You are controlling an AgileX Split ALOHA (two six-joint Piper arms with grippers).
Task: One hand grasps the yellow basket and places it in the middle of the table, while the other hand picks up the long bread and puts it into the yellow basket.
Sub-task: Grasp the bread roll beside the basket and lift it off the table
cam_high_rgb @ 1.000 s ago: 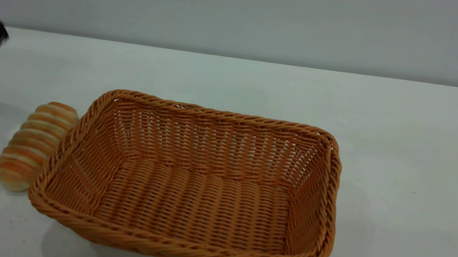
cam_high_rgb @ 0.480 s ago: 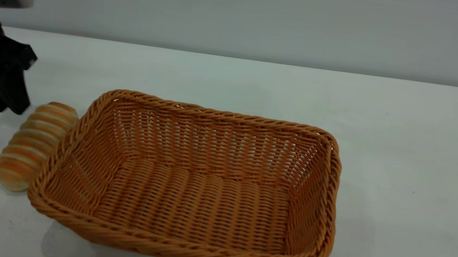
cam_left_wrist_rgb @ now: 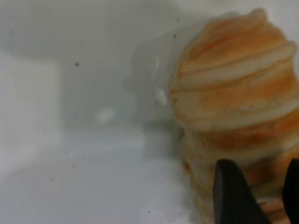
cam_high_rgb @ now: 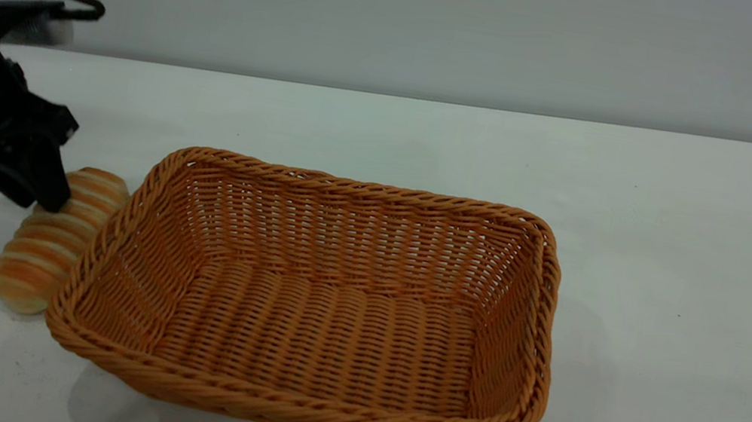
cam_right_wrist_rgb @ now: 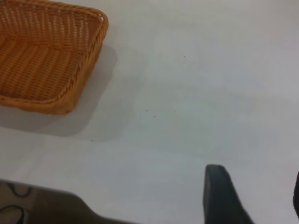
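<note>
The yellow basket [cam_high_rgb: 314, 308] is a large orange-tan wicker basket standing empty in the middle of the white table [cam_high_rgb: 676, 292]. The long bread [cam_high_rgb: 45, 247], striped orange and cream, lies against the basket's left wall. My left gripper [cam_high_rgb: 36, 188] is open and sits right at the bread's far end, its dark fingers [cam_left_wrist_rgb: 233, 196] over the loaf [cam_left_wrist_rgb: 233, 107] in the left wrist view. My right gripper [cam_right_wrist_rgb: 254, 186] is open and empty above bare table, off to the side of the basket [cam_right_wrist_rgb: 46, 51]; it is out of the exterior view.
A pale wall runs behind the table's far edge. The table's near edge, with dark floor and cables [cam_right_wrist_rgb: 14, 210] below it, shows in the right wrist view.
My left gripper has moved right and down from the far left edge until it reaches the bread's far end. The basket and bread have not moved.
</note>
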